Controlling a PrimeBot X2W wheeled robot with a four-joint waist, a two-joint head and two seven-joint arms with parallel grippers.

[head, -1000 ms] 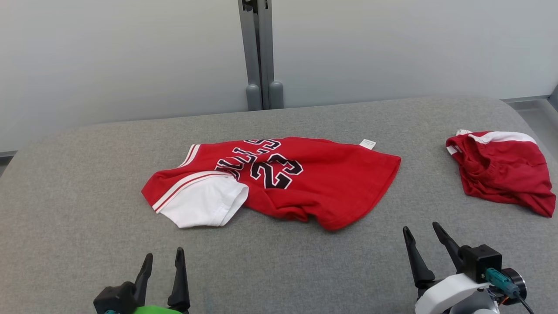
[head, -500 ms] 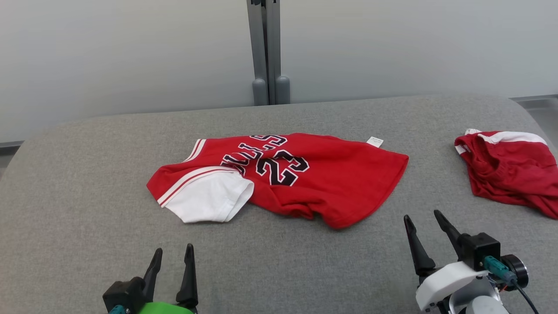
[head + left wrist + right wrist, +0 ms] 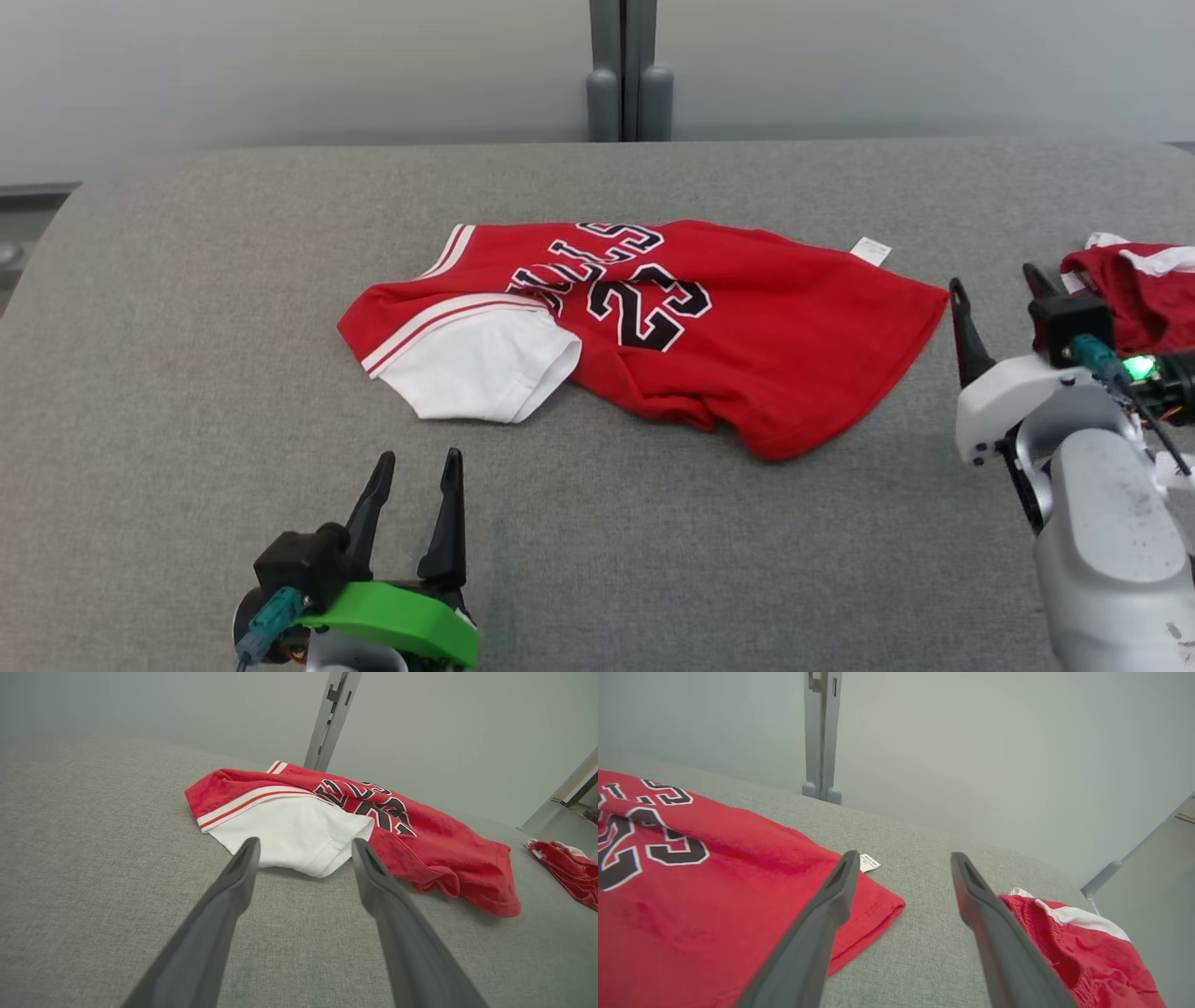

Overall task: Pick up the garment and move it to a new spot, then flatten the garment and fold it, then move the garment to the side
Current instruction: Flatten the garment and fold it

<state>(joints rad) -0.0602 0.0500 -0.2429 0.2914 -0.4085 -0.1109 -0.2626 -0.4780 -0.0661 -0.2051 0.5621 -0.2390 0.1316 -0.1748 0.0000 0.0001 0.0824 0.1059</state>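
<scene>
a grey cloth-covered counter (image 3: 187, 373) runs across the room in front of a pale wall (image 3: 280, 65) with a grey post (image 3: 625, 65) behind it. the red jersey (image 3: 775, 355) lies rumpled near the middle of the counter, its black "bulls 23" lettering facing up and partly folded over. a smaller pair of red shorts (image 3: 1134, 289) with a white band sits bunched well off to the robot's right. the right tool (image 3: 991, 276) hangs between the jersey and the shorts, just beside the jersey's hem corner, its fingers spread wide with nothing in them. the left tool (image 3: 421, 455) sits nearer the front edge, fingers just as wide apart and empty, pointing at the jersey's white sleeve (image 3: 485, 369) but apart from it. a small white tag (image 3: 869, 250) pokes out at the jersey's far edge.
</scene>
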